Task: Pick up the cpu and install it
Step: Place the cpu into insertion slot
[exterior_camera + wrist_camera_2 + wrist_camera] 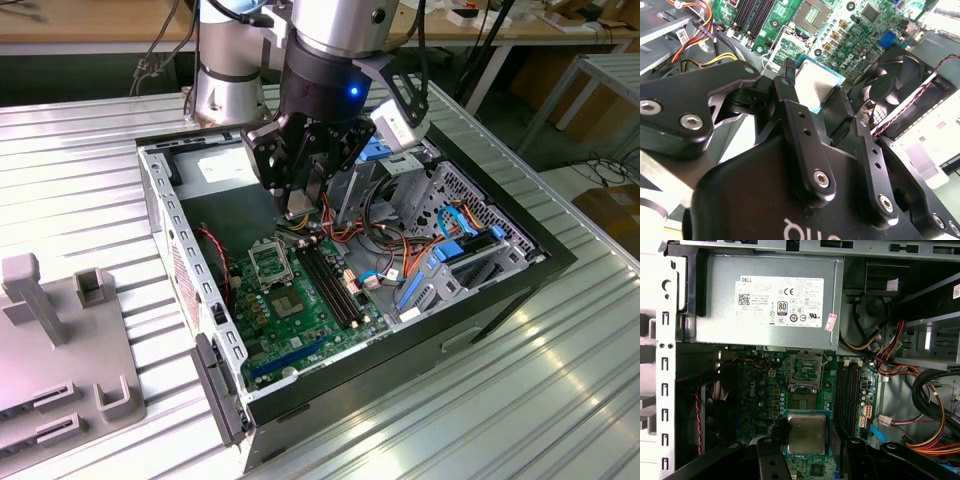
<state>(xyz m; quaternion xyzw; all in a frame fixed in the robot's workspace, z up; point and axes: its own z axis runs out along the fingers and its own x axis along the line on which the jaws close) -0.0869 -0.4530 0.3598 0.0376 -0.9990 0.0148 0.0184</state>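
As the jaws clamp it, the cpu [806,432] hangs (above motherboard [762,390]).

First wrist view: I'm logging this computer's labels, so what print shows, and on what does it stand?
White label on the grey power supply: a brand mark, certification marks, fine lines too small to read.
Red-and-white sticker at that label's corner: too small to read.
White tag on a dark bracket: too small to read.
cpu: no print legible on its metal face.
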